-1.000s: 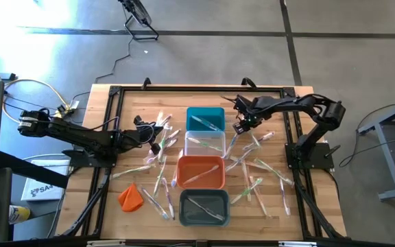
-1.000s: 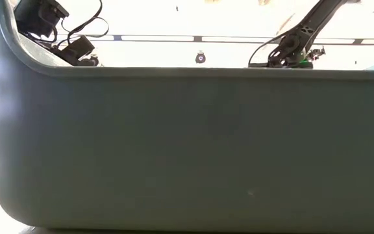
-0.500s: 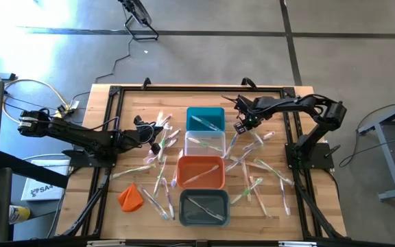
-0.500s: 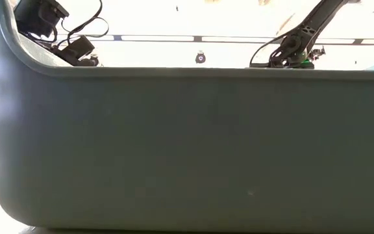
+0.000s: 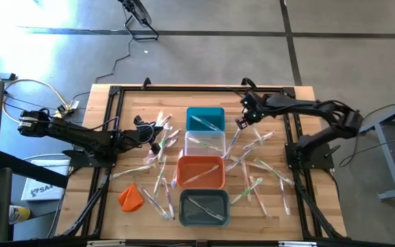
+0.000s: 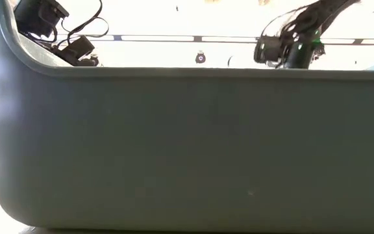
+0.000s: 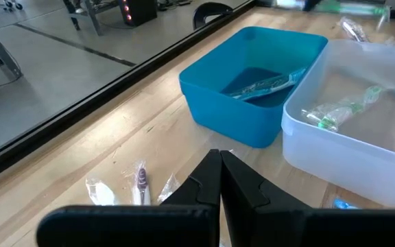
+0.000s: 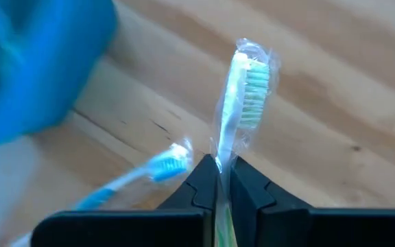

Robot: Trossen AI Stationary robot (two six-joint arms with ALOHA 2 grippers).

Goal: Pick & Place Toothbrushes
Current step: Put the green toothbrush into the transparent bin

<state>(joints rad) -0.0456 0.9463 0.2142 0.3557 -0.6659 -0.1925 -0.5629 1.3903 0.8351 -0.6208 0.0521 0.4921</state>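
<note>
Many wrapped toothbrushes lie flat on the wooden table, some left of the bins (image 5: 158,154) and some right of them (image 5: 260,168). My right gripper (image 5: 241,123) hangs just right of the teal bin (image 5: 205,118), shut on a green-and-white toothbrush (image 8: 247,82) in a clear wrapper. My left gripper (image 7: 219,161) is shut on nothing and waits left of the teal bin and the clear bin (image 5: 205,143); it also shows in the high view (image 5: 155,137). Each bin holds toothbrushes. My right gripper pinches the toothbrush between its two fingers just behind the bristle head (image 8: 222,159), through the clear wrapper. The fingers slant steeply down from above. The head sticks out past the fingertips, the handle runs back between them, and the brush is off the table.
An orange bin (image 5: 201,171) and a grey bin (image 5: 204,207) continue the row toward the near edge. The grey bin's wall (image 6: 187,149) fills the low view. An orange lump (image 5: 130,197) lies near left. A blue toothbrush (image 8: 153,171) lies on the table below my right gripper.
My right gripper has risen from the table beside the teal bin. My left arm has kept still.
</note>
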